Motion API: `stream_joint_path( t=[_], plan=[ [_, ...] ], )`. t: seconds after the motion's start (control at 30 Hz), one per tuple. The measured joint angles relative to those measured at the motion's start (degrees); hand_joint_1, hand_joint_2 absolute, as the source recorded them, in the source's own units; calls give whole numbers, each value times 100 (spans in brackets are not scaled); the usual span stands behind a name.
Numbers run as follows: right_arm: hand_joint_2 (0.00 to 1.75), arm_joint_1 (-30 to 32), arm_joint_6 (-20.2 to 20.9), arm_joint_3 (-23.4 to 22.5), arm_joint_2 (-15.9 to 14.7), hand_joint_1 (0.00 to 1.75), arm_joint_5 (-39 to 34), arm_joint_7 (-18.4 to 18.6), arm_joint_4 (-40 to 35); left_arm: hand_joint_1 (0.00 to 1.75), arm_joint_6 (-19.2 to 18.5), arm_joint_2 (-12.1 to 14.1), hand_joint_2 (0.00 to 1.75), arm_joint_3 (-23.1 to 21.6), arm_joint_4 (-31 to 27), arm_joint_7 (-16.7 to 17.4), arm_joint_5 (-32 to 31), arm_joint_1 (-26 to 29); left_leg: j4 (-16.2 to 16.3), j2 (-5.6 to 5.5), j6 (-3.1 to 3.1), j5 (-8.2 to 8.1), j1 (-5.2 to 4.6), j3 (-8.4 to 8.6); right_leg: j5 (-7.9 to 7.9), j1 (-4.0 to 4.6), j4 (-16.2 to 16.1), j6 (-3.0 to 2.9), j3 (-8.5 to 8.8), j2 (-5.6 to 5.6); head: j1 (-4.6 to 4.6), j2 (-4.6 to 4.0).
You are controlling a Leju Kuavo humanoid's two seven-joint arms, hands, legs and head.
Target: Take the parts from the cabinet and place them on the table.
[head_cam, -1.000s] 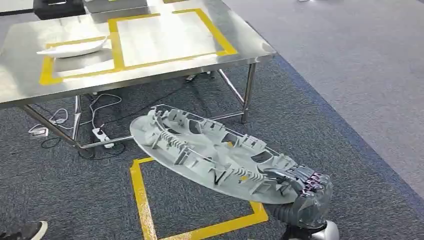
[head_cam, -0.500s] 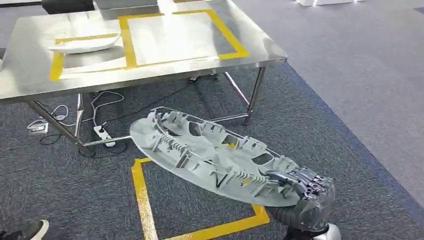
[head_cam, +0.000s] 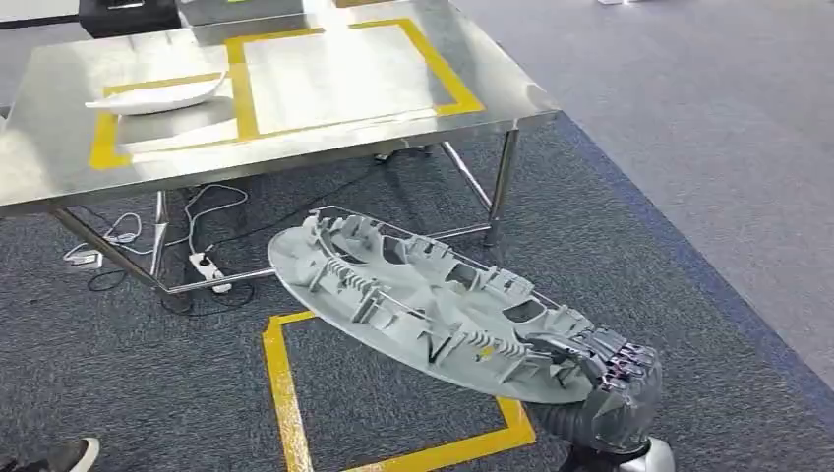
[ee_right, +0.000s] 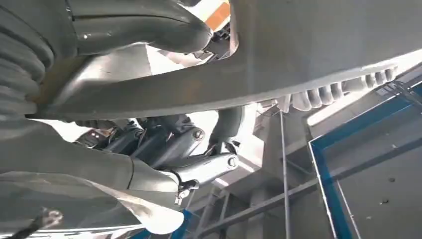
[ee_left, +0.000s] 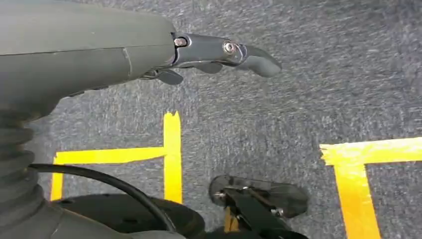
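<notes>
A: Head view, nearest first: right hand [head_cam: 602,379] at lower right, dark fingers [head_cam: 590,346] curled over the near rim of a large grey ribbed part [head_cam: 433,305]. Held flat and slightly tilted, out over the carpet.

B: And from the right wrist view?

A: Same grasp up close: thumb on one face of the grey ribbed part [ee_right: 278,55], fingers [ee_right: 169,144] clamped against the other.

B: Left hand?

A: In the left wrist view, left hand [ee_left: 149,50] hanging above grey carpet [ee_left: 308,94], holding nothing. One dark finger [ee_left: 239,52] stretched out straight; the rest tucked behind the cover, so cannot tell how spread.

B: Underneath the part?

A: Yellow tape square [head_cam: 285,393] on the floor, partly covered by the part from above. Tip of a shoe [head_cam: 54,457] at lower left.

B: Farther off?

A: Steel table [head_cam: 325,138] with yellow-taped rectangles. White curved part [head_cam: 157,96] lying in the left rectangle. Under the table, white cables and a power strip [head_cam: 208,270].
</notes>
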Motion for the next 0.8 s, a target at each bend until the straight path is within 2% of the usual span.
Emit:
stream_joint_path(
  t=[0.03,0.07,0.1,0.13,0.2,0.23,0.27,0.37,0.4,0.43,0.47,0.5,0.53,0.57,0.6,0.63,0.67,0.7,0.73,0.77,0.8],
  plan=[
    [175,1,0,-4,0,175,0,0,2,0,-5,5,175,2,0,0,2,4,438,1,-17,-166,9,-223,-9,0,1,-7,8,-3,5,0],
    [175,6,0,-11,0,175,0,0,4,0,-18,5,175,9,0,-2,0,11,726,1,-28,-213,17,-386,-26,0,1,-12,18,-1,-2,0],
    [175,15,0,-15,0,175,-2,0,9,0,-18,5,175,17,0,-2,2,16,740,2,-35,-115,28,-421,-39,-1,1,-7,40,5,0,0],
    [175,19,0,-15,0,175,-4,0,9,0,-18,7,175,24,0,-2,2,17,531,4,-37,94,39,-343,-59,-3,2,1,68,10,0,0],
    [175,22,0,-15,0,175,-11,0,17,0,-15,13,175,28,0,-6,0,16,-478,11,-17,698,46,100,-112,-10,2,35,165,15,0,0],
    [175,22,0,-15,0,175,-13,0,17,0,-13,11,175,31,0,-6,0,17,-818,29,-2,771,42,252,-136,-10,1,68,145,13,-2,0],
    [175,21,0,-15,0,175,-22,0,20,0,-15,7,175,33,0,-9,0,8,-948,31,16,670,8,324,-167,31,25,117,181,25,-13,0],
    [175,34,0,-17,0,175,-35,0,20,0,-20,7,175,33,0,-13,0,13,-942,29,122,632,-21,287,-152,9,-27,205,171,12,31,0],
    [175,39,0,-17,0,175,-35,0,19,0,-20,2,175,35,0,-13,-2,21,-1005,28,175,653,15,333,-190,5,-20,251,180,17,15,2],
    [175,47,0,-15,0,175,-35,0,20,0,-20,-2,175,37,0,-13,-2,23,-1027,30,206,656,25,368,-244,0,79,269,128,20,48,0],
    [175,42,0,-15,0,175,-35,0,20,0,-20,-4,175,39,0,-15,-4,9,-1029,32,254,632,26,381,-405,-1,402,271,-40,21,70,0],
    [175,42,0,-15,0,175,-37,0,20,0,-20,-6,175,39,0,-15,-7,0,-1029,32,274,619,20,388,-565,-3,786,277,-249,21,90,0],
    [175,51,0,-17,0,175,-35,0,20,0,-26,-9,175,39,0,-15,-13,1,-1029,34,299,599,7,399,-777,-4,1359,289,-576,22,94,0],
    [175,63,0,-22,0,175,-35,0,22,0,-37,-6,175,39,0,-15,-24,6,-1028,34,311,580,-3,411,-858,-2,1741,293,-826,20,90,0],
    [175,84,0,-30,0,175,-37,0,28,0,-46,-6,175,39,0,-15,-44,13,-1028,30,312,558,-14,438,-777,-2,1829,288,-944,21,96,0],
    [175,100,0,-33,0,175,-37,0,35,0,-53,-6,175,39,0,-15,-55,21,-1028,20,312,529,-19,478,-567,-2,1663,275,-908,21,92,0],
    [175,104,0,-33,0,175,-37,0,35,0,-57,-6,175,39,0,-15,-61,24,-1028,9,305,492,-25,530,-274,2,1280,249,-761,21,99,0],
    [175,104,0,-33,0,175,-37,0,35,0,-61,-9,175,39,0,-13,-68,24,-1028,3,293,445,-32,605,75,12,699,209,-511,20,96,0],
    [175,103,0,-31,0,175,-44,0,35,0,-68,-9,175,39,0,-15,-72,26,-1030,4,275,397,-30,640,230,32,246,166,-328,20,94,0],
    [175,98,0,-31,0,175,-52,0,48,0,-72,-11,175,39,2,-13,-79,23,-1026,6,246,371,-52,632,117,48,237,141,-278,16,77,0],
    [175,96,0,-28,0,175,-59,0,39,0,-74,-2,175,39,2,-15,-87,9,-1000,0,200,347,-47,618,46,54,80,132,-149,22,74,2]
  ],
)
